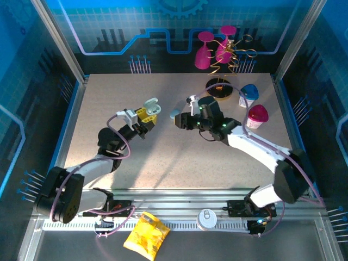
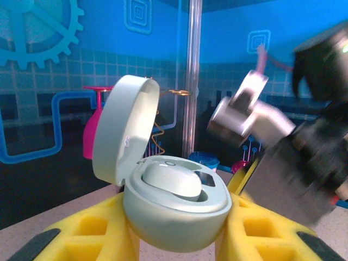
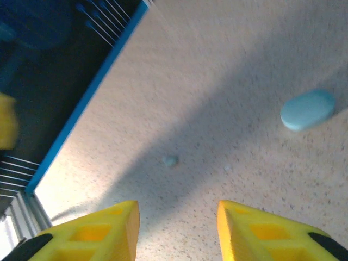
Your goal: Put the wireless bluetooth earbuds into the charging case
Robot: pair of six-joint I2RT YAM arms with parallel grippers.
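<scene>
Above a speckled beige table (image 1: 163,157) in a blue enclosure, the left claw (image 1: 145,118) grips an open pale charging case (image 2: 174,215) holding an earbud (image 2: 171,179), while the right claw (image 3: 176,228) hangs open

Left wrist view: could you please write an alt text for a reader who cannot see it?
An open pale charging case sits clamped between the yellow fingers of the left gripper, its lid tipped up to the left and one whitish earbud seated inside. The blurred right arm is at the right, before a blue wall.
</scene>
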